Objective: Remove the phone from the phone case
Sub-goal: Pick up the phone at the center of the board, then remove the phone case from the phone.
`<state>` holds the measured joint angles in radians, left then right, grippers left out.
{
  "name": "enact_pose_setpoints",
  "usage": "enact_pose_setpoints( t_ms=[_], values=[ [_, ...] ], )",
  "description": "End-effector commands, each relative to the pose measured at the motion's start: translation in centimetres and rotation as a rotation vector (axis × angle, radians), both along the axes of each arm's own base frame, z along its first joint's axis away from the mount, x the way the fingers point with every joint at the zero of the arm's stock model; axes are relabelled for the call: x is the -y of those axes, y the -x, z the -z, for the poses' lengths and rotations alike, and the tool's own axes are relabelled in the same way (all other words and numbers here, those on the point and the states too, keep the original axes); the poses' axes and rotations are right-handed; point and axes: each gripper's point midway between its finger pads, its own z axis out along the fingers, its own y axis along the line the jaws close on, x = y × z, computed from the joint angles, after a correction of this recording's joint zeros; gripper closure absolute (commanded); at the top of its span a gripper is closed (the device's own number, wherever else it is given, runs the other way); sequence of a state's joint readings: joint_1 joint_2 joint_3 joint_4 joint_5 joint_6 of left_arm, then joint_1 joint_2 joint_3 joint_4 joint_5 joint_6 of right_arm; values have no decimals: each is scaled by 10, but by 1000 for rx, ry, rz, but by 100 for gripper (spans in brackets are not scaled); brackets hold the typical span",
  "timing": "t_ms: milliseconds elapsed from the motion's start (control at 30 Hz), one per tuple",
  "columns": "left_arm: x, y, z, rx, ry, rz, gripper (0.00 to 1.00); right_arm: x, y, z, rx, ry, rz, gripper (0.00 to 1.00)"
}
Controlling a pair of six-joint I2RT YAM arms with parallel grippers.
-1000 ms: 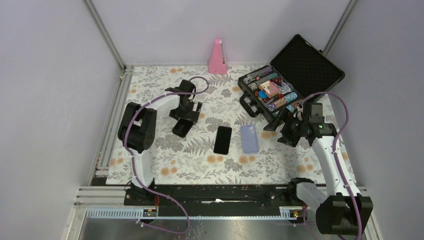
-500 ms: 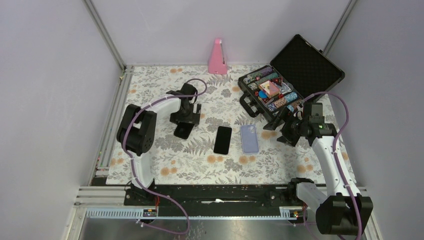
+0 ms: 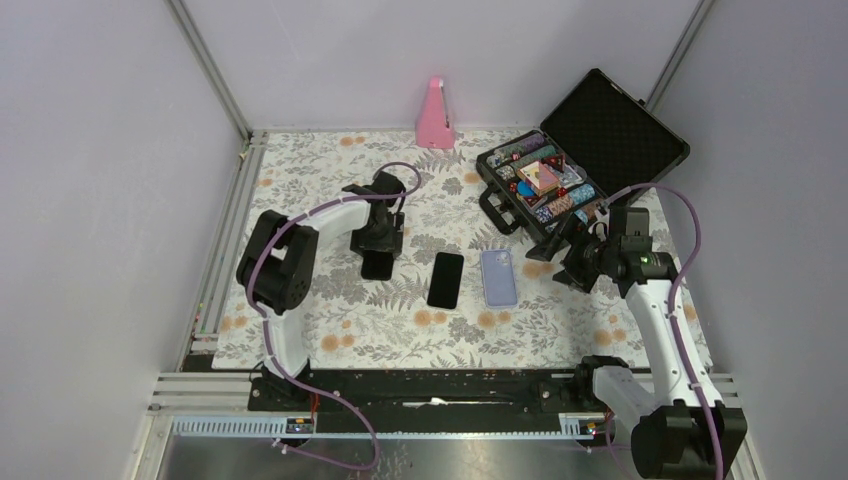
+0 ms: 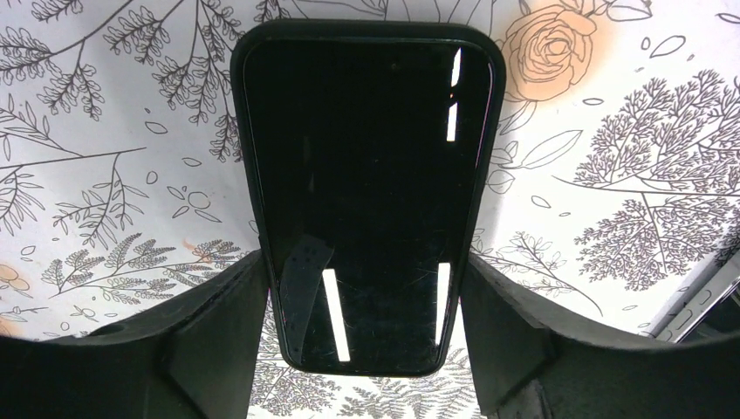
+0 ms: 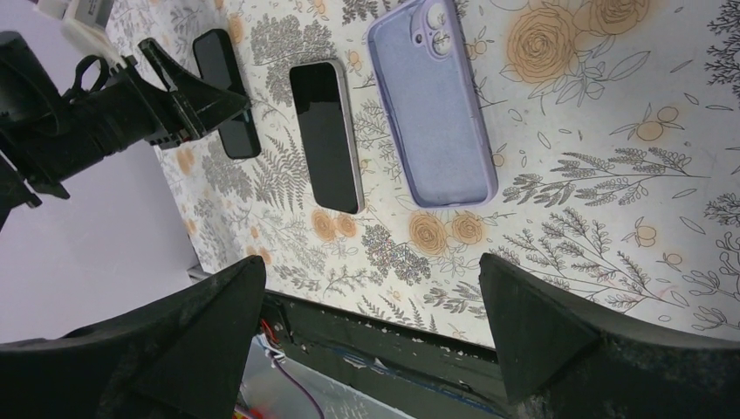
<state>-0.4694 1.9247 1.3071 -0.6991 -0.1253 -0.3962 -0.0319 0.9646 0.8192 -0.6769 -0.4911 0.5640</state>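
Observation:
A phone in a black case [image 4: 366, 157] lies screen-up on the floral mat, left of centre [image 3: 377, 266]. My left gripper [image 4: 364, 262] straddles its near end, and both fingers [image 4: 218, 332] press against its long sides. From above, the left gripper [image 3: 378, 250] stands right over that phone. A bare black phone [image 3: 445, 279] and an empty lilac case [image 3: 498, 276] lie side by side mid-mat, also seen in the right wrist view as the phone [image 5: 325, 135] and the case [image 5: 432, 105]. My right gripper [image 3: 555, 262] hovers open to the right of the lilac case, nothing between its jaws [image 5: 371, 266].
An open black carrying case [image 3: 615, 125] filled with poker chips and cards sits at the back right, close behind the right gripper. A pink wedge-shaped object [image 3: 434, 113] stands at the back centre. Metal rails [image 3: 228, 240] border the mat's left side.
The left gripper turned a little and shifted slightly toward the front, settling over the black-cased phone, and its jaws narrowed onto the phone's sides. The right arm barely moved.

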Motion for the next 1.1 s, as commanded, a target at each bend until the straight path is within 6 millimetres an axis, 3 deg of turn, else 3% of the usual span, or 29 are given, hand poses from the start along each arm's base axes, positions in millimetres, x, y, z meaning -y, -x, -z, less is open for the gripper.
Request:
enact_pose_setpoints(
  t_ms=[0, 133, 367, 533, 667, 767, 900, 1067],
  values=[
    [-7, 19, 9, -85, -41, 1, 65, -11, 6, -8, 56, -14, -86, 0],
    [7, 10, -23, -20, 51, -9, 77, -32, 8, -10, 78, -35, -173, 0],
    [31, 5, -90, 94, 259, -80, 78, -98, -3, -26, 220, -106, -266, 1],
    [46, 11, -120, 130, 414, -133, 80, -147, -15, -36, 312, -154, -274, 1],
    [64, 21, -137, 119, 566, -178, 83, -195, -11, -45, 379, -164, -328, 1],
    [72, 25, -156, 134, 655, -203, 83, -222, -15, -47, 416, -143, -338, 7],
    [79, 29, -179, 153, 746, -208, 79, -246, -26, -40, 444, -140, -348, 15],
    [87, 38, -191, 125, 817, -208, 79, -261, -41, -38, 475, -134, -350, 25]
  ],
)
